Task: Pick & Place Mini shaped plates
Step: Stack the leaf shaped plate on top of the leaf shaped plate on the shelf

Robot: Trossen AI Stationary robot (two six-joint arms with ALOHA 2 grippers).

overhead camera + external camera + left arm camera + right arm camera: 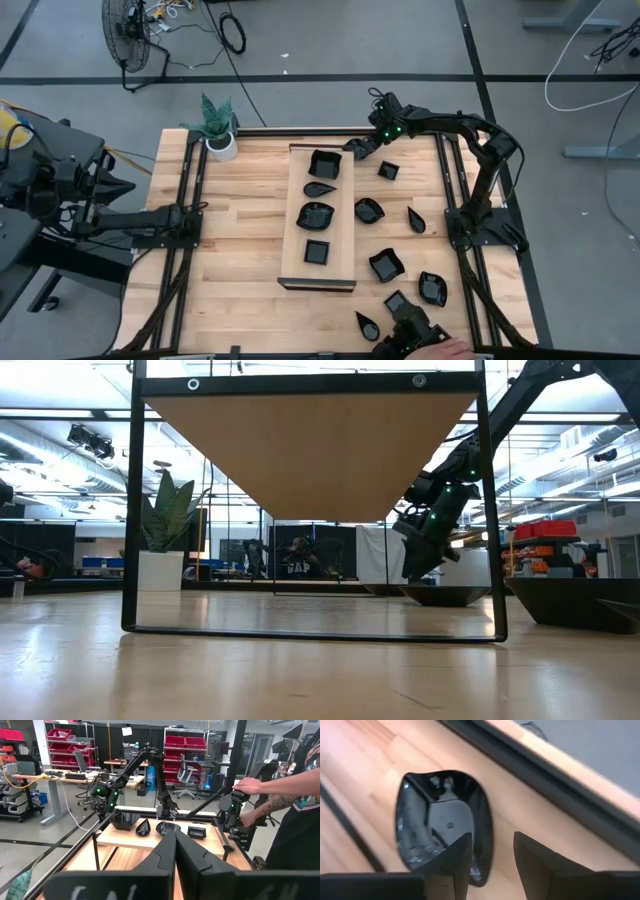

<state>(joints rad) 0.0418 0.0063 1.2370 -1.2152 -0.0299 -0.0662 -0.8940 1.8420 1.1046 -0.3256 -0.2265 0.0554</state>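
Observation:
Several mini shaped plates, small and glossy black, lie about the table. Some sit on a pale wooden board (300, 215), such as a square one (317, 252); others lie on the table right of it, such as a teardrop (416, 220). My right gripper (492, 862) is open at the far edge, slanting down over a rounded plate (440, 815) that rests flat on the table. One finger (452, 862) stands over the plate's inside, the other (535, 865) outside its rim. My left gripper (175, 852) is shut and level at the table's left side, holding nothing.
A white pot with a green plant (220, 140) stands at the far left corner. Black frame rails (455, 190) run along the table's sides. A person's hand (450, 348) rests on a black device (410, 325) at the near right edge.

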